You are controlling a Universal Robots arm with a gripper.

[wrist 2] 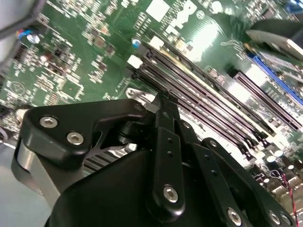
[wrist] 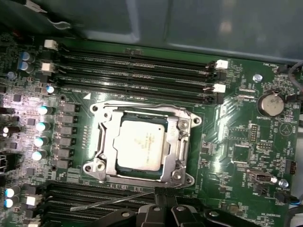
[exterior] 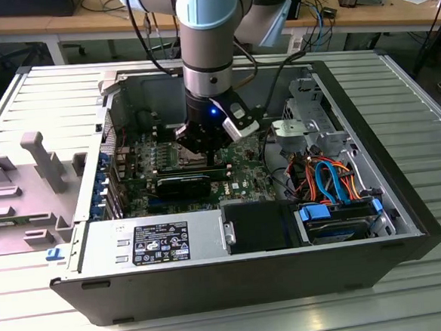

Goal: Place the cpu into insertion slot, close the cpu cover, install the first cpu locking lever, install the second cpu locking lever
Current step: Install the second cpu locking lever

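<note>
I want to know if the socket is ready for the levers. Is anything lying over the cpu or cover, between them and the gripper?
Nothing visible. In the first wrist view the cpu sits in the slot with the cover framing it, both unobstructed. The gripper sits just beside the socket, near a thin metal lever.

The arm (exterior: 209, 30) has pale blue joint caps over silver-grey tube sections. Its black end effector (exterior: 200, 140) shows silver screw heads along its linkages, a small blue light glowing above.
</note>
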